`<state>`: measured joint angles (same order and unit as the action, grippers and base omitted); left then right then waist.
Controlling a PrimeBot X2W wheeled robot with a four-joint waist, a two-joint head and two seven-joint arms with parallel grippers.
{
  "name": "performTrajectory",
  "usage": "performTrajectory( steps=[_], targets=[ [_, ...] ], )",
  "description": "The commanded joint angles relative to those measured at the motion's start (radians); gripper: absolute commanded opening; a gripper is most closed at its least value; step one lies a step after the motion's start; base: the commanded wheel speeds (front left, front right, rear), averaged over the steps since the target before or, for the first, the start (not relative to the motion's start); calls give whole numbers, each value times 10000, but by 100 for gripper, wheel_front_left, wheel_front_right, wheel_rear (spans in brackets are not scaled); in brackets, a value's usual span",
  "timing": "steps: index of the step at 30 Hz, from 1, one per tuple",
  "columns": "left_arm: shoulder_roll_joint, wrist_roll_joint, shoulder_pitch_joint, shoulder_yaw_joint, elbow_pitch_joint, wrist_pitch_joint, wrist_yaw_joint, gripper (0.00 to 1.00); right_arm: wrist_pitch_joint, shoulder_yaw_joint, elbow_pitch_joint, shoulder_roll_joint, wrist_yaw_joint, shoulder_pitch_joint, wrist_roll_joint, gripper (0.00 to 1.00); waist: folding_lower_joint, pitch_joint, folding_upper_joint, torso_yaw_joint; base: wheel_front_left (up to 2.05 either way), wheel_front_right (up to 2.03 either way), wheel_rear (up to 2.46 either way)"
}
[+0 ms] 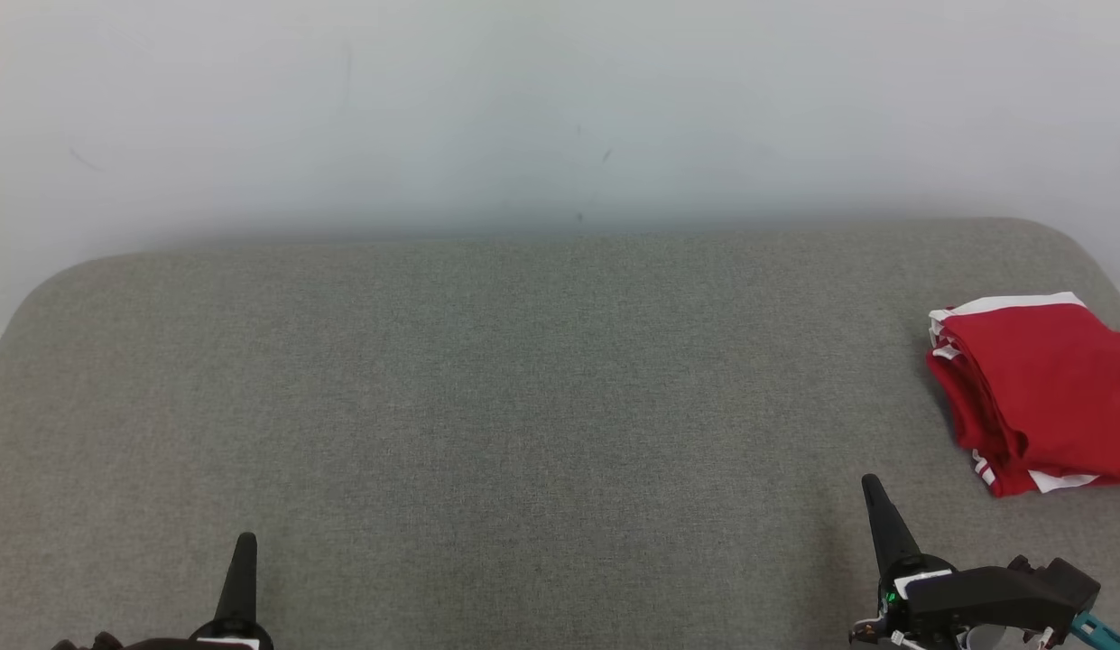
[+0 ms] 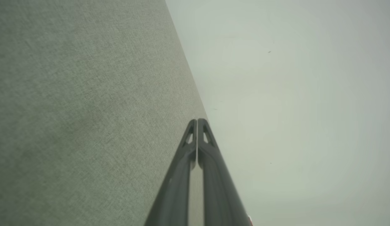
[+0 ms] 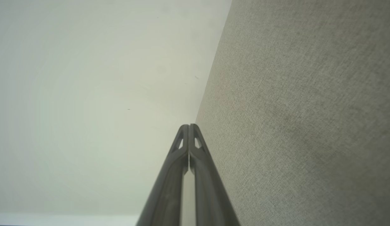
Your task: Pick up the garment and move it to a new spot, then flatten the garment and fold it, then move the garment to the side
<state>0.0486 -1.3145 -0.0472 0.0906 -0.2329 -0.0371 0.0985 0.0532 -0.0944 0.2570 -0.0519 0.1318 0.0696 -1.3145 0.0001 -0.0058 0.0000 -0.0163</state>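
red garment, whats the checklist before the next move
1. red garment folded: ok, it lies as a compact folded stack with white trim at the edges.
2. Garment set at the side: ok, it sits near the right end of the grey fabric surface.
3. Whole garment on the surface: cannot tell, its right part runs past the edge of the head view.
4. left claw free: ok, shut with nothing in it.
5. right claw free: ok, shut with nothing in it.
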Motion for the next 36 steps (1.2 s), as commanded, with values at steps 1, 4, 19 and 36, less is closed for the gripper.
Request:
performTrajectory(
  steps=[1,4,19,36],
  targets=[
    [23,-298,-195,41,24,-74,81,0,77,-30,-88,20,-14,160,-258,0,0,4,0,7,0,0,0],
    [24,-520,-248,61,8,-136,100,0,116,-46,-89,21,-14,184,-520,0,0,11,0,20,0,0,0],
    [25,-1673,-454,151,-59,-444,227,0,358,-119,-116,25,-17,300,-1685,0,0,44,0,81,0,0,0],
    [24,-2799,-629,236,-127,-738,342,0,592,-191,-139,29,-20,400,-2778,0,-1,80,0,146,0,0,0]
  ],
)
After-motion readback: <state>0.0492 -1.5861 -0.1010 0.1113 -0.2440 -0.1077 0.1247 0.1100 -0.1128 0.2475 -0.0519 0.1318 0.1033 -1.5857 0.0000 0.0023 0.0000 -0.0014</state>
